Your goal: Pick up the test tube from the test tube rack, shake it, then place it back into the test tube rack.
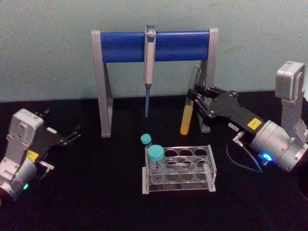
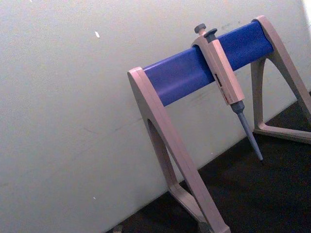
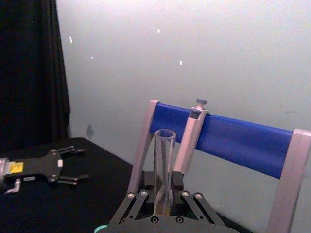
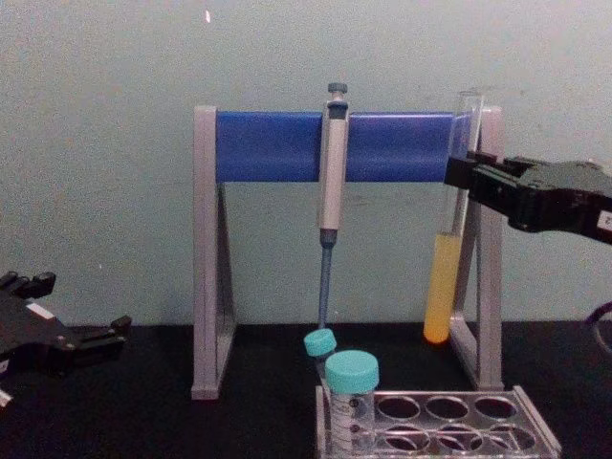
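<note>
The test tube (image 1: 187, 113) hangs slightly tilted in the air, above and behind the test tube rack (image 1: 192, 185), with yellow-orange liquid in its lower part. My right gripper (image 1: 194, 99) is shut on its clear upper half. In the chest view the test tube (image 4: 442, 277) hangs well above the test tube rack (image 4: 535, 430), in front of the stand's right leg, held by the right gripper (image 4: 465, 178). In the right wrist view the open mouth of the test tube (image 3: 164, 160) rises between the fingers. My left gripper (image 1: 73, 134) rests open, low at the left.
A grey-and-blue pipette stand (image 1: 103, 86) spans the back, with a grey pipette (image 1: 149, 62) hanging from its bar. Two teal-capped tubes (image 1: 156, 161) stand in the rack's left end. The black tabletop has free room left of the rack.
</note>
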Available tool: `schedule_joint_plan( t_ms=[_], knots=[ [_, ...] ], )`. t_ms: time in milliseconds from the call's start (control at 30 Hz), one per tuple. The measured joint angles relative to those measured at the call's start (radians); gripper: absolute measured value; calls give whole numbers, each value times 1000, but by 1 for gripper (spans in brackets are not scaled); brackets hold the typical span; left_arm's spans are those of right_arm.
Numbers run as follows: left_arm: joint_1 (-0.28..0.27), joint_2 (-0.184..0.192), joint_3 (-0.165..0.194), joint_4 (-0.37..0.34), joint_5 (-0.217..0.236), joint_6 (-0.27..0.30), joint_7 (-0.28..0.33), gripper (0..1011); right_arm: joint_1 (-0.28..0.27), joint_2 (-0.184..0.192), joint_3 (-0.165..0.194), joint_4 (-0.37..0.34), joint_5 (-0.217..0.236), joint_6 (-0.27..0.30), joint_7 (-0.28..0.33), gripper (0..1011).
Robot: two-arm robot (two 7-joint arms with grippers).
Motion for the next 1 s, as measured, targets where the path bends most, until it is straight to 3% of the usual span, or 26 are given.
schedule_joint_plan(
  t_ms=[500, 1000],
  knots=[
    [0, 0, 0, 0, 0, 0, 0, 1001, -75, 66, 6, -90, 56, -14, 67, 221],
    [0, 0, 0, 0, 0, 0, 0, 1001, -74, 92, -37, -71, 84, -26, 119, 221]
  ],
)
